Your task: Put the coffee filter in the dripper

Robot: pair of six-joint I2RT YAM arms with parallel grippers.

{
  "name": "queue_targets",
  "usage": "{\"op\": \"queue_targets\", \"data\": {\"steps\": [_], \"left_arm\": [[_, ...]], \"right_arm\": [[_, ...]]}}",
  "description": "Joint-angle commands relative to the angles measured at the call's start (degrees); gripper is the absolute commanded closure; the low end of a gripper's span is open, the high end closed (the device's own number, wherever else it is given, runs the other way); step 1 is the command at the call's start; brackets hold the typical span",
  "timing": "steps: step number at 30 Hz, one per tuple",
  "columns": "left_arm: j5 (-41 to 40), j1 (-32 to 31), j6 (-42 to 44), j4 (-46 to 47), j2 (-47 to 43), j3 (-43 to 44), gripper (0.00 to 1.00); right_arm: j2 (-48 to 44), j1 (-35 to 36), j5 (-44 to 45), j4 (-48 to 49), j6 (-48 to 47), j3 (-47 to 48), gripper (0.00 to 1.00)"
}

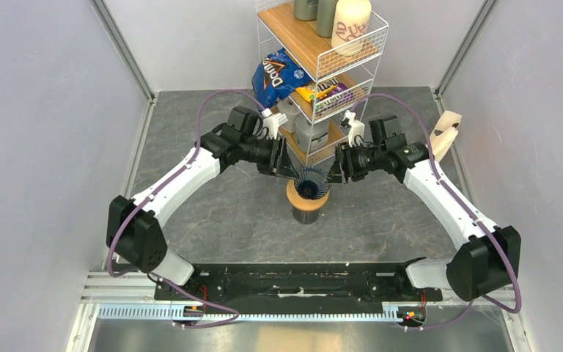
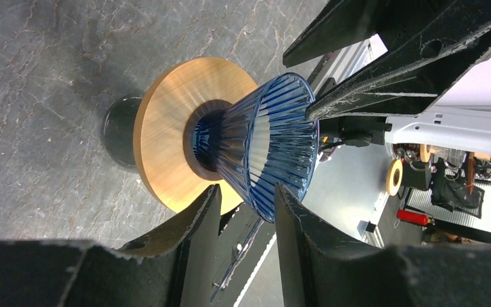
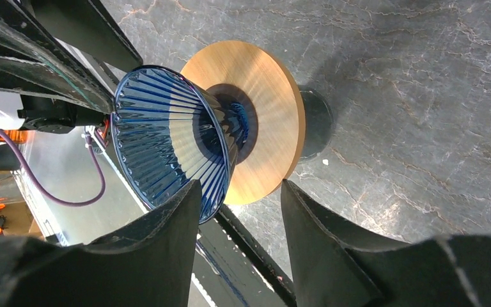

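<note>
The dripper [image 1: 311, 183], a dark blue ribbed cone, sits upright in a tan wooden ring [image 1: 296, 194] on a dark cup [image 1: 306, 215] at mid-table. It also shows in the left wrist view [image 2: 275, 144] and the right wrist view [image 3: 166, 137], and its inside looks empty. My left gripper [image 1: 287, 170] is open at the dripper's left rim, its jaws [image 2: 248, 192] astride the rim edge. My right gripper [image 1: 335, 170] is open at the right rim, its jaws [image 3: 240, 187] close beside the cone. No coffee filter is in view.
A wire rack [image 1: 322, 66] with wooden shelves stands just behind the dripper, holding a blue chip bag [image 1: 275, 77], a candy bag [image 1: 326, 92] and a cream printed canister [image 1: 352, 26]. A pale tan object [image 1: 443, 134] leans at the right wall.
</note>
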Motion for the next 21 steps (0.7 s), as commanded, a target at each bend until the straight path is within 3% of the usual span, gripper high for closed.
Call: {"op": "queue_targets", "data": {"steps": [1,15,21], "left_arm": [[1.87,-0.51,-2.40,3.28,1.28,-0.05,0.58],[2.99,-0.51,-5.14,3.60,5.11,0.88,0.76],[3.10,-0.51,-5.73,3.05,5.84,1.35,0.80]], "right_arm": [[0.51,0.55,0.28,1.74,-0.02,1.48,0.44],[2.34,0.91,0.27,-0.07,-0.03,4.55,0.50],[3.15,1.03,0.36,-0.70,0.16,5.36,0.57]]}}
